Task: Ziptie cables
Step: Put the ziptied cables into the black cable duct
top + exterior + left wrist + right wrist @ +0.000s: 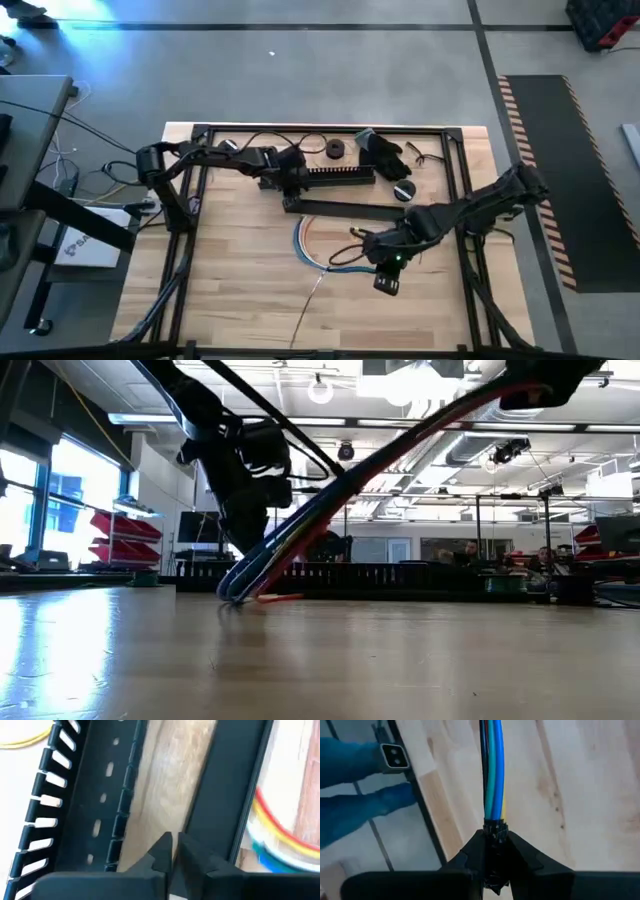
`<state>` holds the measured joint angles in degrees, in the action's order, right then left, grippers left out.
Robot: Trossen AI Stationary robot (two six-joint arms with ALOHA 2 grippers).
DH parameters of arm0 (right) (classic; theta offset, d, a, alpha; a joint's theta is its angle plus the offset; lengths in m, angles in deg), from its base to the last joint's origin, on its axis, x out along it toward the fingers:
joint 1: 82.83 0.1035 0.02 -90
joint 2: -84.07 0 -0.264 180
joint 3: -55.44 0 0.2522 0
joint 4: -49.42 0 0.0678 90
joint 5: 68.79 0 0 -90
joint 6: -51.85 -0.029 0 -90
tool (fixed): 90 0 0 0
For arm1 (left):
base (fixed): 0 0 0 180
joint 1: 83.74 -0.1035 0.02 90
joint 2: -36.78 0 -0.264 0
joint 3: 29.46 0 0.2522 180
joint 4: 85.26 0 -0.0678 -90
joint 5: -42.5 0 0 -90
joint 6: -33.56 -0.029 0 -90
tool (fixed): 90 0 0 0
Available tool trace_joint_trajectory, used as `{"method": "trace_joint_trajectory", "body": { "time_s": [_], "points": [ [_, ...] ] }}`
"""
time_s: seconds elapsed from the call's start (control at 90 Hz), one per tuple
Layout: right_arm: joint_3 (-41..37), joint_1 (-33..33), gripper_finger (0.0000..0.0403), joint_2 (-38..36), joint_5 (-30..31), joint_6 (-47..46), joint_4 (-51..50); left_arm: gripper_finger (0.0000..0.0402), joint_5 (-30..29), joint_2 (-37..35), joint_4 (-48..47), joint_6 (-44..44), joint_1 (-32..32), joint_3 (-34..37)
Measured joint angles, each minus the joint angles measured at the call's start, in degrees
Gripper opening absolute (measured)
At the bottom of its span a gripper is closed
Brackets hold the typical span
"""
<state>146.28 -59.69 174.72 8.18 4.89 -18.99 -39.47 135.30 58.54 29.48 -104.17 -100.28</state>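
Note:
The cables [312,242], a bundle of blue, teal, yellow and red wires, curve in a loop on the wooden table's middle. In the low view they rise slanting from the wood [240,592] up to the right. My right gripper [362,240] is shut on their end [494,795]. My left gripper [290,188] is shut at the edge of a flat black strip, on the side toward the black slotted duct [85,810], with one finger on each side of that edge. A thin straight strip [308,305], perhaps the ziptie, lies toward the near edge. My right gripper pinches the bundle's end between its two fingers, at the dark connectors [495,829]. The wires run on straight ahead past the fingertips, in line with the fingers. That end is lifted clear, and the bundle slants down to its loop [238,594], which rests on the table.
The slotted duct [340,178] and the flat black strip [340,209] lie across the table's far half. Behind them are a black glove [385,150], a small black roll [333,150] and a round black part [403,190]. A black frame [460,180] borders the table.

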Motion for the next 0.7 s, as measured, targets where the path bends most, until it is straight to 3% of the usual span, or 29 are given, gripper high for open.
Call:
{"method": "trace_joint_trajectory", "body": {
  "time_s": [0.178,0.322,0.611,0.7],
  "points": [
    [0.0,1.37,0.0034,0.0,1.05,-2.35,0.38,0.0002,-1.32,-5.72,-2.86,-1.95,1.65,-1.17],
    [0.0,1.83,0.0034,0.0,2.57,-2.56,0.76,0.0026,-3.69,-9.46,-3.41,-0.41,-0.12,-1.35],
    [0.0,1.61,0.0034,0.0,3.53,-2.73,2.9,0.0134,0.6,-3.07,-3.42,-4.1,-5.56,-1.16],
    [0.0,1.61,0.0034,0.0,3.51,-3.7,2.97,0.0151,-0.93,-0.46,-3.43,-5.84,-5.52,-1.14]
  ]
}}
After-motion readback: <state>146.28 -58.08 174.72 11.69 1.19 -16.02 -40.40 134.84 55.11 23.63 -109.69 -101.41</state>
